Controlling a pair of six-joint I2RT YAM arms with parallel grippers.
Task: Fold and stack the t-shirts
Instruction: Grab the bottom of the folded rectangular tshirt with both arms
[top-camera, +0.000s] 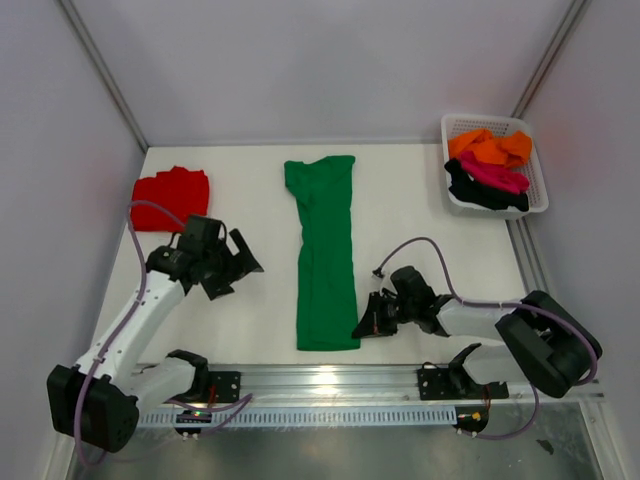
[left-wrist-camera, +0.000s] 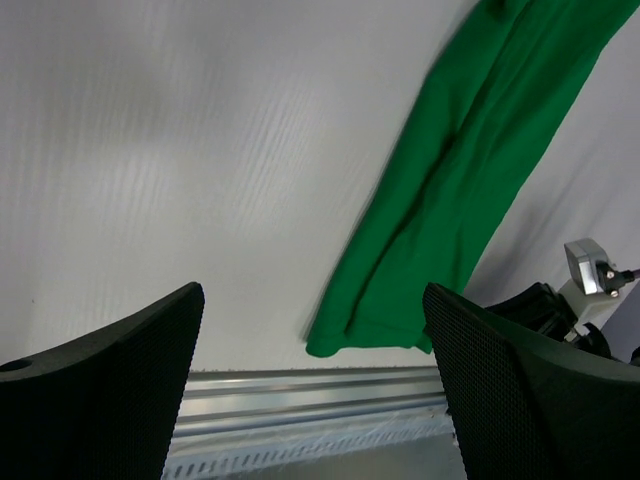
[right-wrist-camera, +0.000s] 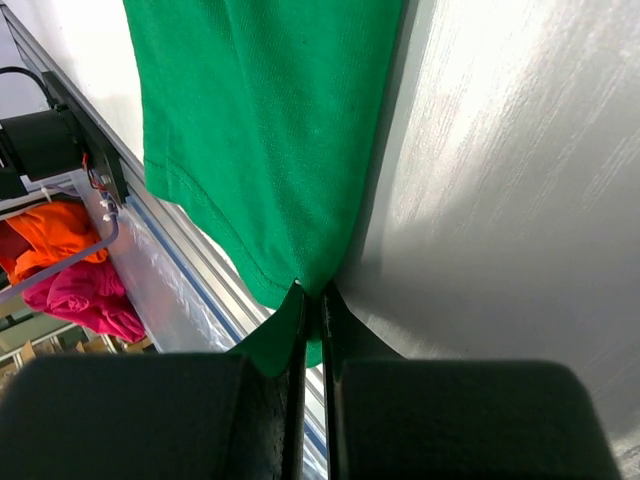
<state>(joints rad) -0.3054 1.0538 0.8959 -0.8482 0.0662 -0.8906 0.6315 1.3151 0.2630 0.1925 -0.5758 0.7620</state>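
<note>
**Desk:** Where is the shirt you're working on?

**Operator:** I see the bright green cloth t-shirt (top-camera: 325, 255) lying as a long narrow strip down the middle of the white worktop (top-camera: 420, 200). It runs from far to near, and its near hem stops just short of the metal rail (top-camera: 330, 378).

**Desk:** And your right side?

**Operator:** My right end effector (top-camera: 360, 329) sits low at the strip's near right corner. On the right wrist view I see its black fingers (right-wrist-camera: 180, 410) pressed together, with a pinch of the green hem between them.

**Desk:** The left?

**Operator:** My left end effector (top-camera: 236, 270) hangs above the worktop to the left of the strip, apart from it. It is spread wide and grips nothing; between its fingers (left-wrist-camera: 100, 390) I see worktop, part of the green t-shirt and the metal rail.

**Desk:** Other shirts?

**Operator:** A red cloth t-shirt (top-camera: 172, 198) lies folded at the far left. At the far right, the white plastic mesh basket (top-camera: 537, 175) holds an orange cloth t-shirt (top-camera: 490, 148), a magenta cloth t-shirt (top-camera: 497, 176) and a black cloth t-shirt (top-camera: 478, 193), all bunched together.
</note>
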